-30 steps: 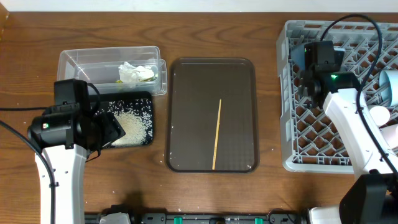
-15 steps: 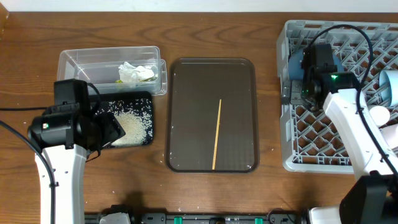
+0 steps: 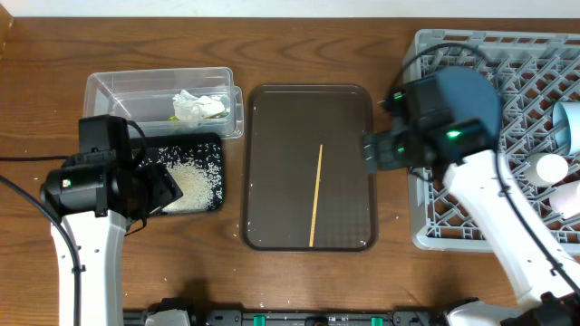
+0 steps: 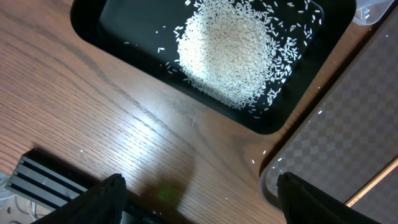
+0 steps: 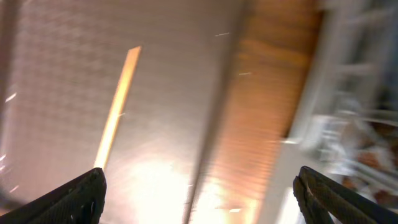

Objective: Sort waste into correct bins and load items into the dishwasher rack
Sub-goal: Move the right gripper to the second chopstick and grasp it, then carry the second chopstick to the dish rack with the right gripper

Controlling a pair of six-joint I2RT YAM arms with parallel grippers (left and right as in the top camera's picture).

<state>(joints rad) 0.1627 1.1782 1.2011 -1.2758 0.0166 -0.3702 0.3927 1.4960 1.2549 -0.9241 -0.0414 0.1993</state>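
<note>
A single wooden chopstick [image 3: 316,195] lies on the brown serving tray [image 3: 272,118]; it also shows blurred in the right wrist view [image 5: 116,107]. White rice [image 3: 190,181] is heaped in the black tray [image 3: 207,142], seen close in the left wrist view [image 4: 227,51]. A crumpled white tissue [image 3: 192,105] with a green-yellow wrapper [image 3: 215,109] lies in the clear tub [image 3: 118,86]. The grey dishwasher rack [image 3: 507,195] stands at the right. My right gripper [image 5: 198,198] is open and empty between the serving tray and the rack. My left gripper [image 4: 200,200] is open and empty over the table by the black tray.
Pale cups or bowls [image 3: 557,149] sit at the rack's right edge, partly cut off. Bare wood table [image 3: 390,272] lies in front of the trays and between tray and rack. The right arm's body hides part of the rack.
My right arm has swung left out of the rack to the gap beside the serving tray. The left arm has not moved.
</note>
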